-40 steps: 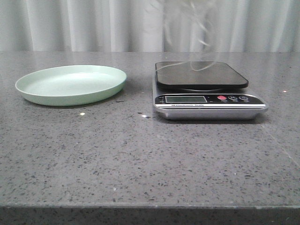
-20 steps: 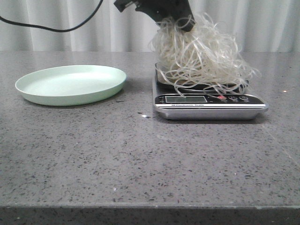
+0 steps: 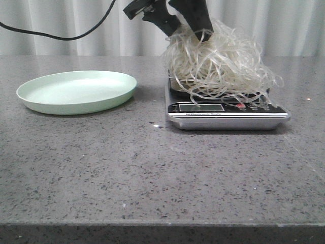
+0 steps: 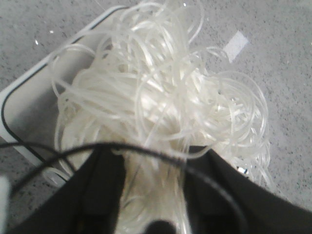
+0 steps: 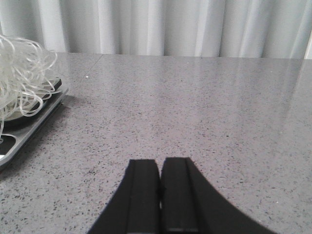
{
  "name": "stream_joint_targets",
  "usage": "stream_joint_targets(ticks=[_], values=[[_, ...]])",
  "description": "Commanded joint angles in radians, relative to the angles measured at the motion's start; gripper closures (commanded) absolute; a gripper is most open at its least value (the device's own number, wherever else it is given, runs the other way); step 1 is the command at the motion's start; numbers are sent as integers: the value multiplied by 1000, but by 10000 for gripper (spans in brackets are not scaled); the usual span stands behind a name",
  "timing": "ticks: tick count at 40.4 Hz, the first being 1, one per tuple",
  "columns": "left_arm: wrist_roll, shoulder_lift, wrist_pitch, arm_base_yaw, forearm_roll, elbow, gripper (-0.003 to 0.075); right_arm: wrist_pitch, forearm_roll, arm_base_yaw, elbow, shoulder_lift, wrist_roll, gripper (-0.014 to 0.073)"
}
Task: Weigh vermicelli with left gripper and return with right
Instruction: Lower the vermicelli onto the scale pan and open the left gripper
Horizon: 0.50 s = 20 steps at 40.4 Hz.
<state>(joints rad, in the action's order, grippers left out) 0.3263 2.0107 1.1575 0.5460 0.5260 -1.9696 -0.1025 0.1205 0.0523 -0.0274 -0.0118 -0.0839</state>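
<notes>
Mint-green plate point(image 3: 77, 91) lies at the left of the counter point(image 3: 152, 173); the vermicelli point(image 3: 218, 61) is heaped on the scale point(image 3: 228, 114). Left end effector point(image 3: 184, 23) is spread apart in the strands. Only the right wrist view shows the right end effector point(image 5: 160, 187), pressed together.

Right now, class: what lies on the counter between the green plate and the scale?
Only bare speckled counter separates the plate from the scale, as the front view shows; nothing stands there.
</notes>
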Motion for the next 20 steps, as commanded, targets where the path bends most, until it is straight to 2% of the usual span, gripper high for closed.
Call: stream_joint_targets(ticks=[1, 5, 11, 20], values=[[-8, -59, 3, 2, 48, -34, 226, 84, 0, 4, 7, -15, -5, 442], [-8, -65, 24, 2, 48, -37, 165, 84, 0, 4, 7, -15, -5, 442], [-20, -98, 30, 2, 17, -37, 158, 84, 0, 4, 7, -15, -5, 442], [-116, -196, 49, 2, -212, -37, 160, 84, 0, 4, 7, -15, -5, 442]])
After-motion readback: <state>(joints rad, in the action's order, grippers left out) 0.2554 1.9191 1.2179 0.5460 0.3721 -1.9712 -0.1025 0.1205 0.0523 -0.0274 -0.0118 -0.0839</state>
